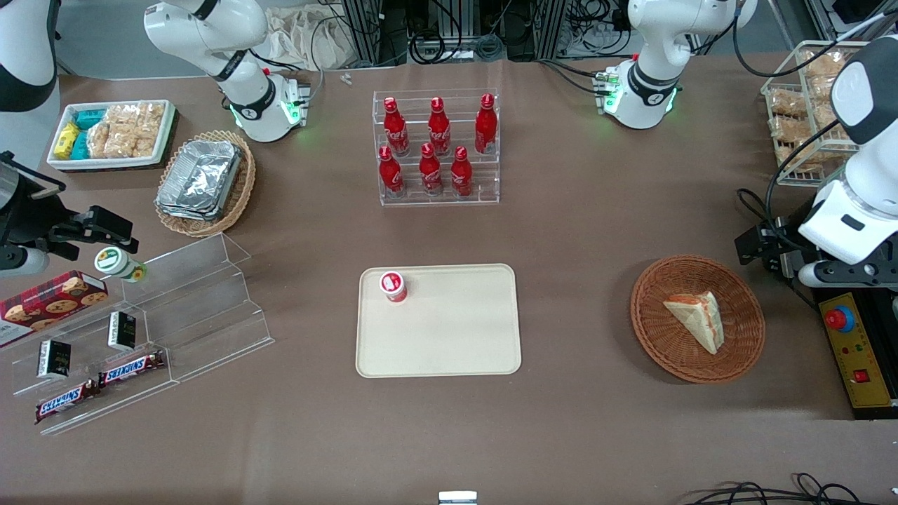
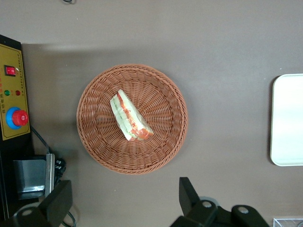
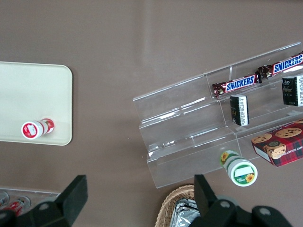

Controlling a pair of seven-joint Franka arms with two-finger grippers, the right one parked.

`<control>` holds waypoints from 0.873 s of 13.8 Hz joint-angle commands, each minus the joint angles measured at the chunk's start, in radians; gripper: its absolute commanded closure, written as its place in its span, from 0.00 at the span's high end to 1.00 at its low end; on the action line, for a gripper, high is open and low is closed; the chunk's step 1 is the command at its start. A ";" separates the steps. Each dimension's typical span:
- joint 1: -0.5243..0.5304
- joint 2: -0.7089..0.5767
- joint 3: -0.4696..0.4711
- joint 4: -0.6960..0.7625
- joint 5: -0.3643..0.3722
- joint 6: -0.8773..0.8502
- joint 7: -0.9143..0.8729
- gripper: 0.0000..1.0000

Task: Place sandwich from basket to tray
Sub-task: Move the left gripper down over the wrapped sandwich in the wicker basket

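Tray (image 1: 449, 344): flat on bench (image 1: 575, 231), red cup (image 1: 393, 286) standing in one corner.
Basket (image 1: 659, 344): beside tray, toward working arm's end.
Sandwich (image 1: 697, 319): lying in basket, well apart from tray.
Gripper (image 2: 124, 203): high above basket, fingers (image 2: 188, 196) spread wide, holding nothing.
Bottles (image 1: 435, 144): racked farther back.

The brown tabletop (image 1: 596, 231) carries the tray (image 1: 449, 337) near the middle and the basket (image 1: 659, 337) toward the working arm's end, well apart. A bottle rack (image 1: 436, 151) stands farther from the front camera. Toward the parked arm's end lie a clear stepped shelf (image 1: 189, 308), an oval basket (image 1: 238, 189) and a white bin (image 1: 105, 161). The tool (image 2: 125, 201) hangs above the tabletop near the basket.
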 commanded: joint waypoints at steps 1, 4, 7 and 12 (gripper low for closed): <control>-0.002 0.002 -0.005 0.010 0.003 -0.022 -0.018 1.00; -0.006 0.008 -0.008 0.016 0.015 -0.008 -0.081 1.00; -0.005 0.028 -0.008 0.012 0.018 -0.006 -0.274 1.00; -0.003 0.081 -0.006 -0.059 0.018 0.067 -0.508 1.00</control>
